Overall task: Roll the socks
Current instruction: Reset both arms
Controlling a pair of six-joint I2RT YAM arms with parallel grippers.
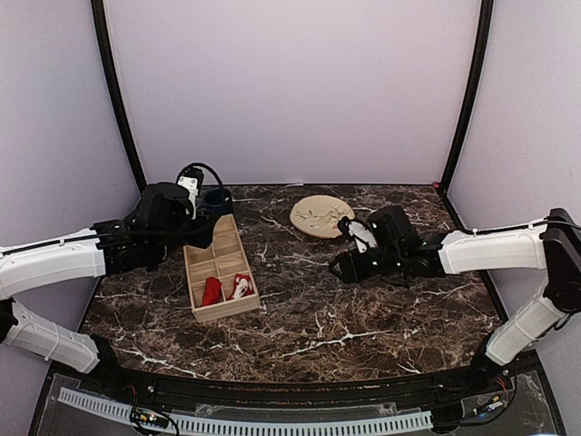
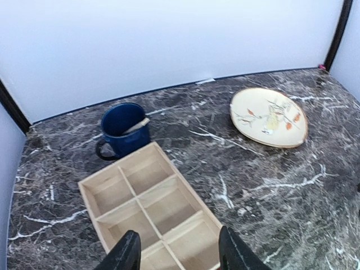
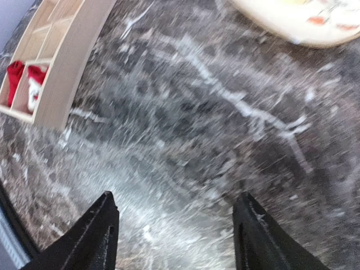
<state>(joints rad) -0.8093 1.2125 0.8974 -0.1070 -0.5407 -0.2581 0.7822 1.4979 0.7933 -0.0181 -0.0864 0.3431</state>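
Two red socks lie in the two nearest compartments of a wooden divided tray [image 1: 229, 238]: one plain red sock [image 1: 211, 291] on the left, and one with white markings [image 1: 241, 287] on the right. In the right wrist view both socks [image 3: 15, 75] [image 3: 36, 80] show at the far left. My left gripper [image 1: 193, 238] [image 2: 179, 256] hovers over the tray's middle compartments, open, with nothing between its fingers. My right gripper [image 1: 338, 268] [image 3: 177, 225] hangs open and holding nothing over bare marble, to the right of the tray. The socks are hidden in the left wrist view.
A beige plate [image 1: 320, 216] [image 2: 269, 117] lies at the back centre. A dark blue mug [image 1: 216, 201] [image 2: 124, 131] stands just behind the tray's far end. The tray's far compartments [image 2: 147, 171] are bare wood. The dark marble table [image 1: 363, 318] is walled on three sides.
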